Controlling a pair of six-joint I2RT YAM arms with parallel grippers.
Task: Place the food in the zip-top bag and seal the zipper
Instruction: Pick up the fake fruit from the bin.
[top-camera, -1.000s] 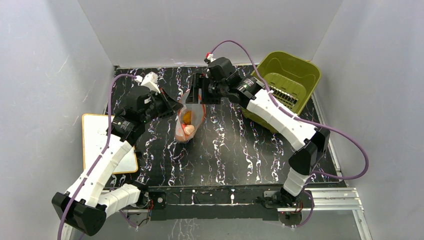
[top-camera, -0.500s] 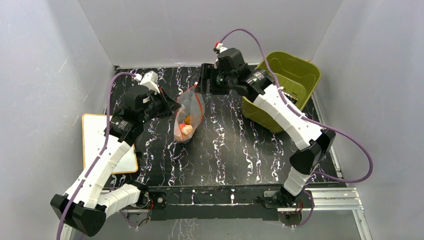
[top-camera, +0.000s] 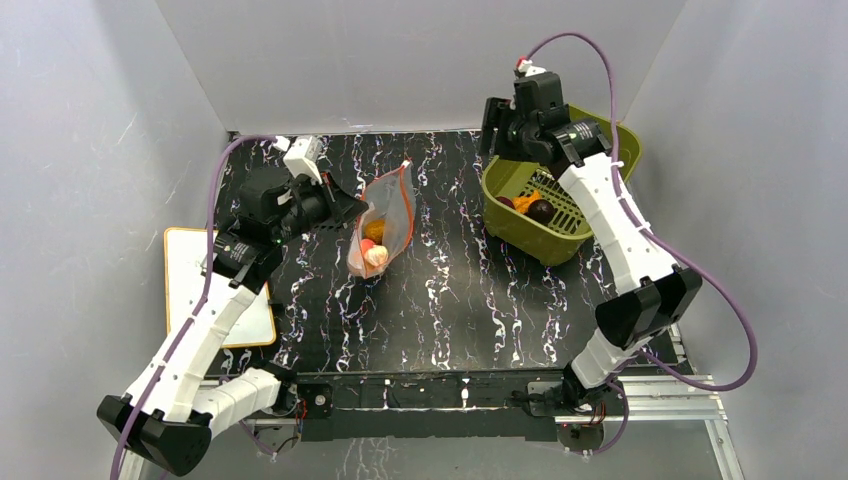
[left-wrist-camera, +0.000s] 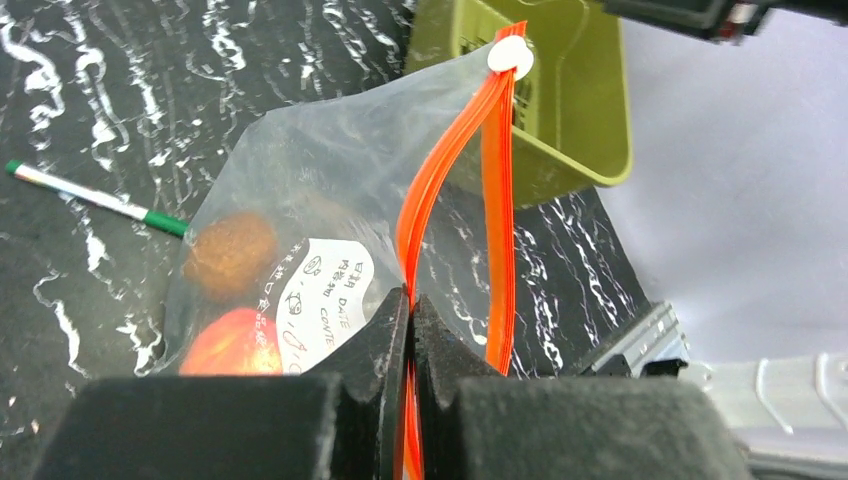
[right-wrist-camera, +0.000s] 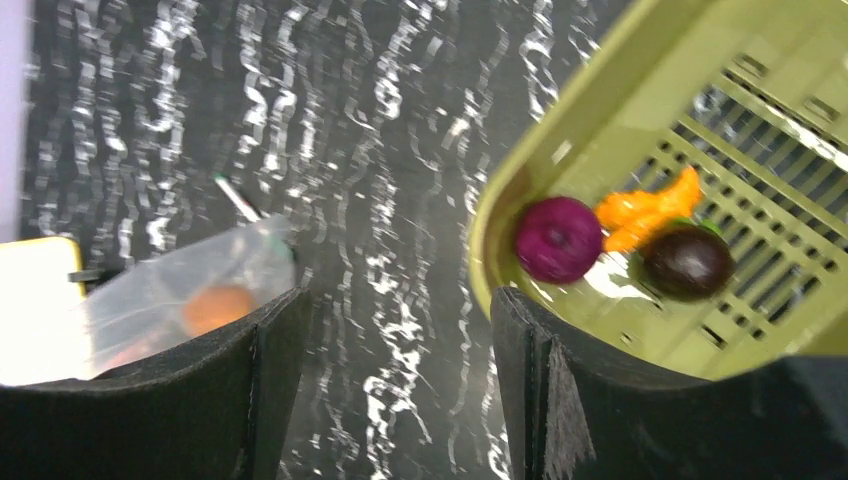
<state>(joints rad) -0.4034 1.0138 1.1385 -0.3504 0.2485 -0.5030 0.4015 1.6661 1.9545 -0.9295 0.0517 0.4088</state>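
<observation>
While the left gripper (left-wrist-camera: 408, 300) pinched the zipper (left-wrist-camera: 497, 180), propping the zip-top bag (left-wrist-camera: 330, 180) on the table (top-camera: 450, 290), the right gripper (right-wrist-camera: 392, 310) hung wide and empty over the basket (right-wrist-camera: 590, 90): loading looked half done. A peach (left-wrist-camera: 228, 343) and a brownish piece (left-wrist-camera: 230, 252) lay bagged (mouth partly open); a purple piece (right-wrist-camera: 558, 239), orange piece (right-wrist-camera: 640, 212) and dark piece (right-wrist-camera: 686, 262) sat in the basket, so a downward reach seemed next.

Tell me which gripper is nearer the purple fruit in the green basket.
Right. The right gripper hovers at the basket rim near the purple fruit; the left gripper is far off, jaws shut on the zipper.
</observation>
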